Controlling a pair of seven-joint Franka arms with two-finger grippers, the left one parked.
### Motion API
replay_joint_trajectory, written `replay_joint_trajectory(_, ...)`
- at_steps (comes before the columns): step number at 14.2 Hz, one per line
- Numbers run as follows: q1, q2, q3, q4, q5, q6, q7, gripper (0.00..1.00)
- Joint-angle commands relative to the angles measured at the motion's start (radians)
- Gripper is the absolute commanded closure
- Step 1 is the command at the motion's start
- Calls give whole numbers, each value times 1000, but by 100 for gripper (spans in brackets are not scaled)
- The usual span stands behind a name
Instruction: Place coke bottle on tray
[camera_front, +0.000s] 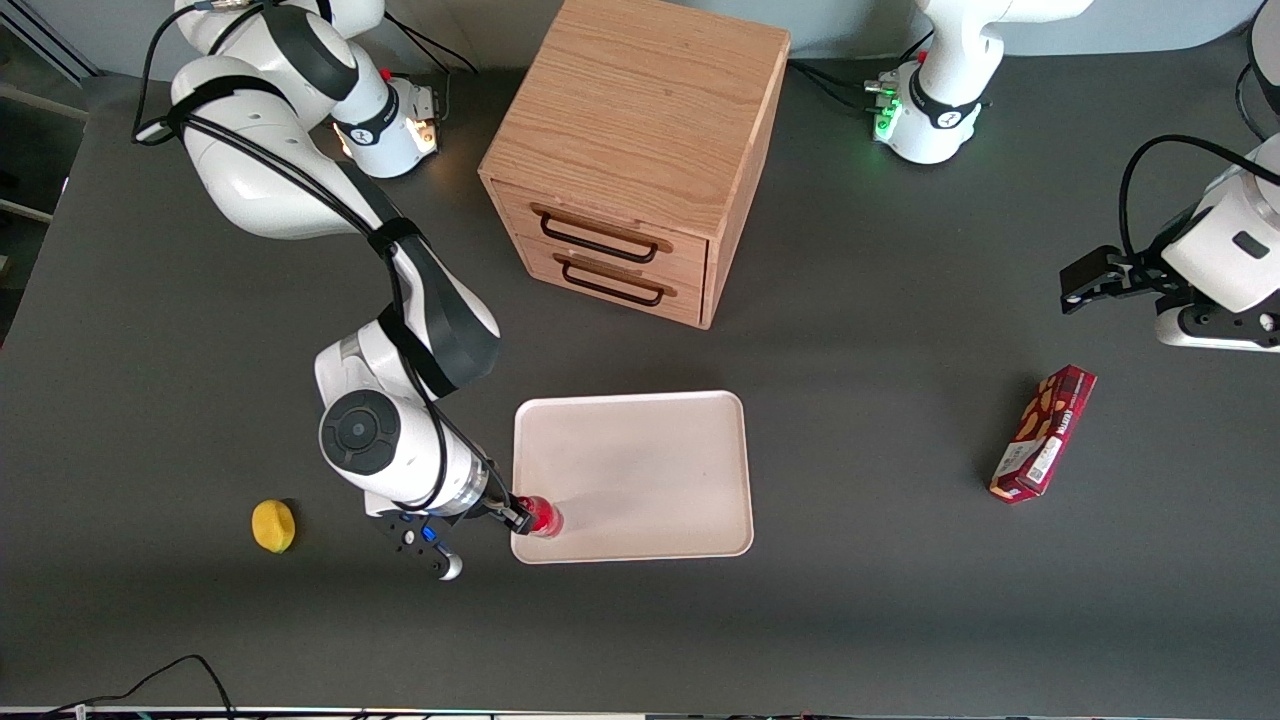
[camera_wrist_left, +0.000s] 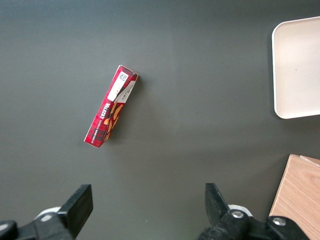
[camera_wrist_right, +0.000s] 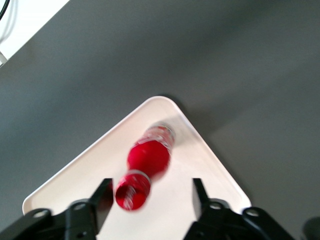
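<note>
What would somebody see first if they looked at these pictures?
Probably the bright red coke bottle, standing on a corner of the pale tray, the corner nearest the working arm. The gripper sits right over it with its fingers open on either side. Next you'd spot the wooden drawer cabinet farther from the front camera than the tray, and the yellow lemon toward the working arm's end.

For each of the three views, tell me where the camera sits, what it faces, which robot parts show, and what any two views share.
Front view: high above the table, looking down on the drawer cabinet, tray, lemon and snack box; both arms show, the gripper at the coke bottle.
Left wrist view: on the parked arm, facing down at the snack box; its own fingertips show.
Right wrist view: on the working arm, facing the bottle on the tray, between open fingers.
Shared: the tray shows in all three.
</note>
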Motion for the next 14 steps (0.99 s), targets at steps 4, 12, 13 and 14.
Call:
replay_joint_trajectory(4, -113, -381, 79, -59, -17, -423, -274, 0)
replay_joint_trajectory(12, -199, -1030, -265, -697, 279, -441, -753, 0)
replay_joint_trajectory(13, -199, -1100, -279, -815, 281, -383, -771, 0)
replay_joint_trajectory(14, -199, -1165, -288, -925, 282, -313, -775, 0)
